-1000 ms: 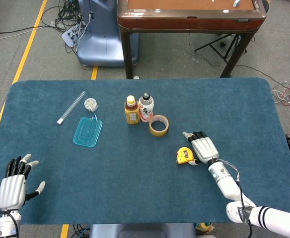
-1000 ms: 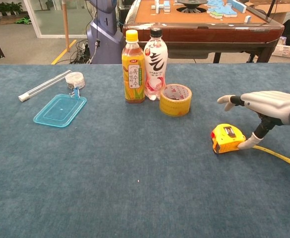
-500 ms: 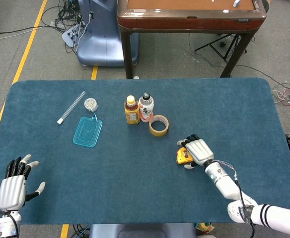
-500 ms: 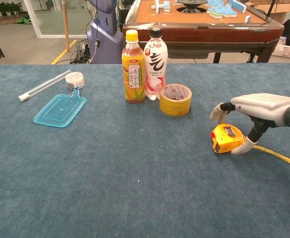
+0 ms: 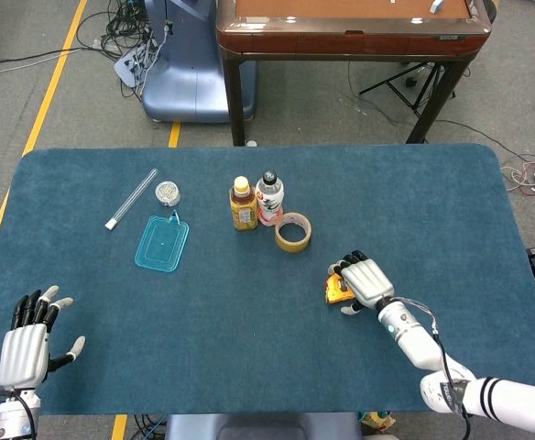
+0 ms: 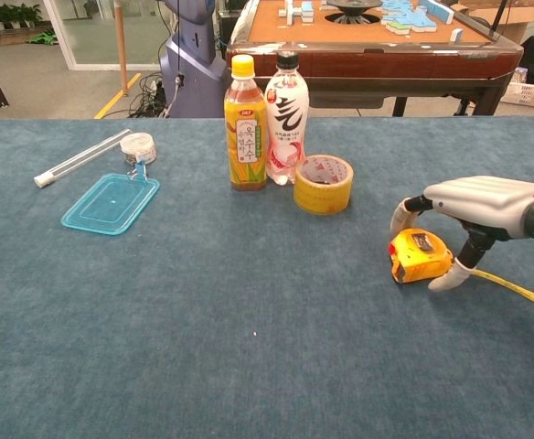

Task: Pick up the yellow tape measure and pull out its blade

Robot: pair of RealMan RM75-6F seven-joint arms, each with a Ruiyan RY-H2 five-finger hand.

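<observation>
Right hand (image 6: 473,206) has curled its fingers down around the tape (image 6: 418,255); grasp closing, not lifted yet.

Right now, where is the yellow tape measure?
In both views the yellow tape measure lies on the table's right side, under the right hand, right of the tape roll.

Head view: high above, looking steeply down over the whole blue bench (image 5: 432,183) and floor beyond. Chest view: low, near bench (image 6: 249,366) level, facing forward across it, closer. Shared: bottles, tape roll, right hand (image 5: 366,281) (image 6: 482,203) region.
</observation>
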